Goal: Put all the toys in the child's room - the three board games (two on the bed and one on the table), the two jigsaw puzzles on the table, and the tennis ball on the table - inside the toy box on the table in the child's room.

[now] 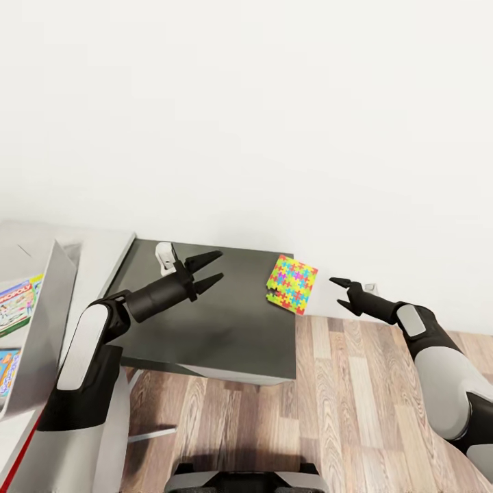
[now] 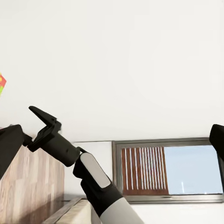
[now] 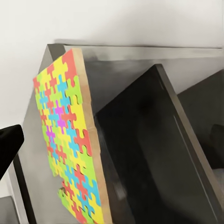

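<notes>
**A:** Where's the jigsaw puzzle (image 1: 292, 283) sitting? Looks like it's tipped up at the far right corner of the dark table (image 1: 226, 335), half past the edge.

**B:** Yep, nothing's held. The right gripper (image 1: 344, 293) is parked just beside it with fingers spread wide, and the left gripper (image 1: 208, 268) is spread too. Probably best approached edge-on, gently, so it isn't knocked to the floor.

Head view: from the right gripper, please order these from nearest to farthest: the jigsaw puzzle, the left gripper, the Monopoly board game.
Measured from the right gripper in the head view:
1. Jigsaw puzzle, at the dark surface's right edge, just beside this gripper.
2. Left gripper, over the middle of the dark surface.
3. Monopoly board game, at the far left edge of the view.
</notes>
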